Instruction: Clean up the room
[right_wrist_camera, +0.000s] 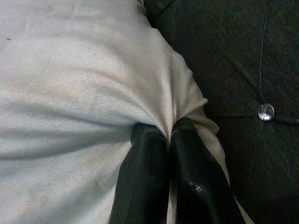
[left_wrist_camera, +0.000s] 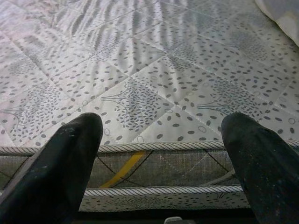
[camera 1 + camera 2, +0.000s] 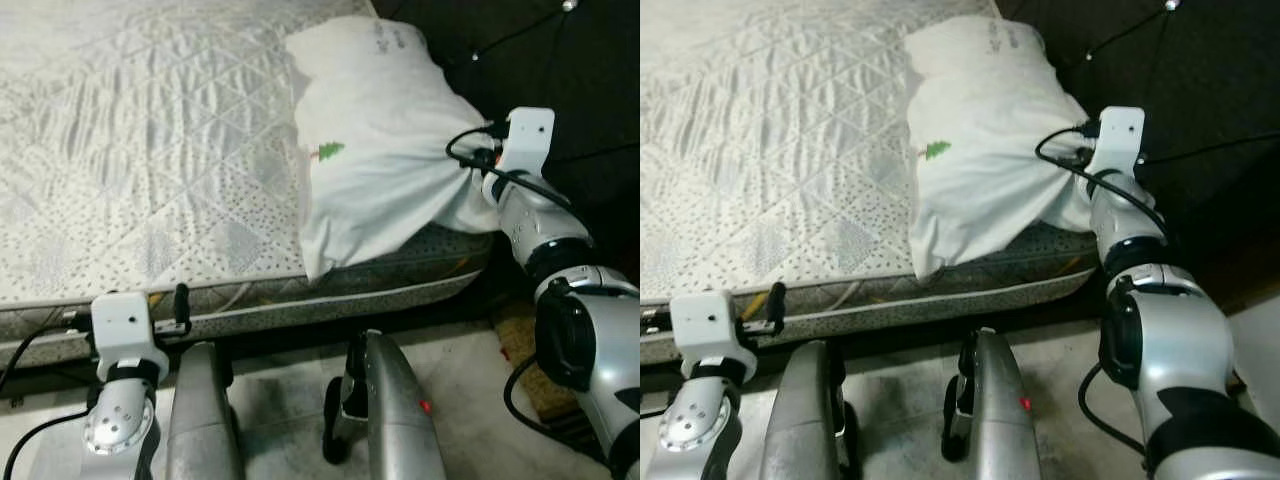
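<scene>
Right wrist view shows the right gripper pinched tight on a fold of the white pillow, likely to drag it into place. It lies at the mattress's far right, overhanging the near edge, bearing a small green tree mark. The left gripper hovers open near the mattress's edge.

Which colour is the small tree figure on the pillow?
Green; the tree print on the white pillow shows best in the left eye view.
</scene>
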You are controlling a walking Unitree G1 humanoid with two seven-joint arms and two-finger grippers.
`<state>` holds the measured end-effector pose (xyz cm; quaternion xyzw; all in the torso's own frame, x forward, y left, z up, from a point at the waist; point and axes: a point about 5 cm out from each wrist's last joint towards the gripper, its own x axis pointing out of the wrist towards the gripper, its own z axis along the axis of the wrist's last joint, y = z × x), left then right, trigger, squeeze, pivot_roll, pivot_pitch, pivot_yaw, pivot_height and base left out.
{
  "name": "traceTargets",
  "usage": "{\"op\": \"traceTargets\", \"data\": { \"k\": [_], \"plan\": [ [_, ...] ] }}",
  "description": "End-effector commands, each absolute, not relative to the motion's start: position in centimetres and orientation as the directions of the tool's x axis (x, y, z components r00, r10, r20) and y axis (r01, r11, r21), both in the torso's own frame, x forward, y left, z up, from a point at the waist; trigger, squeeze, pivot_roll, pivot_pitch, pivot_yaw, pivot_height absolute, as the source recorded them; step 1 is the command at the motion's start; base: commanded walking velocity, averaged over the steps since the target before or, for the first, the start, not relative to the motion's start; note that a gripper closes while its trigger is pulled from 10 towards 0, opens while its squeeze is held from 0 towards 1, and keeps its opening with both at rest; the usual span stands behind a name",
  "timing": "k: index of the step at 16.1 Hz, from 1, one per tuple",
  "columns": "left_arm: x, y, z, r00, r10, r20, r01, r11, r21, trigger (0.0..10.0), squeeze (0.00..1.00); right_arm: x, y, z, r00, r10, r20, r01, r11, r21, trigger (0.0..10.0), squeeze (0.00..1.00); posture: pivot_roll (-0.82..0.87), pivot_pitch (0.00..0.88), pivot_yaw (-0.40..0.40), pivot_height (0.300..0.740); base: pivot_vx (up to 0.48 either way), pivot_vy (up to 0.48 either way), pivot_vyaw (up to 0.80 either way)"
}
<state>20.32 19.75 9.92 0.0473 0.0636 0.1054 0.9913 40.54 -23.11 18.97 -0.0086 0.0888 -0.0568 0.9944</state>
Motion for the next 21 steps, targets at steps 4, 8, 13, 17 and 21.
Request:
{"op": "traceTargets", "data": {
  "k": [4, 8, 13, 17, 21],
  "plan": [
    [20.0, 20.1, 9.2, 0.961, 0.239, -0.138, -0.221, 0.966, 0.136, 10.0, 0.0, 39.3, -24.9, 16.8, 0.972, -0.124, -0.202, 0.119, 0.992, -0.034, 0.0, 0.0, 0.16, 0.116, -0.099, 0.579, 0.0, 0.0, 0.0],
    [20.2, 20.2, 9.3, 0.965, 0.224, -0.135, -0.205, 0.968, 0.144, 10.0, 0.0, 38.7, -22.4, 13.6, 0.952, 0.029, -0.305, -0.045, 0.998, -0.048, 0.0, 0.0, 0.17, 0.117, -0.086, 0.579, 0.0, 0.0, 0.0],
    [20.0, 20.1, 9.7, 0.969, 0.223, -0.108, -0.208, 0.969, 0.13, 10.0, 0.0, 38.2, -29.2, 18.0, 0.951, -0.267, -0.159, 0.233, 0.95, -0.206, 0.0, 0.0, 0.16, 0.121, -0.093, 0.579, 0.0, 0.0, 0.0],
    [19.9, 20.1, 9.6, 0.968, 0.223, -0.112, -0.208, 0.969, 0.132, 10.0, 0.0, 37.0, -32.3, 18.6, 0.928, -0.341, -0.149, 0.304, 0.925, -0.227, 0.0, 0.0, 0.15, 0.126, -0.09, 0.579, 0.0, 0.0, 0.0],
    [20.2, 20.0, 9.4, 0.97, 0.213, -0.118, -0.197, 0.972, 0.13, 10.0, 0.0, 35.4, -34.1, 17.1, 0.911, -0.362, -0.198, 0.317, 0.921, -0.228, 0.0, 0.0, 0.13, 0.129, -0.084, 0.579, 0.0, 0.0, 0.0]
  ]
}}
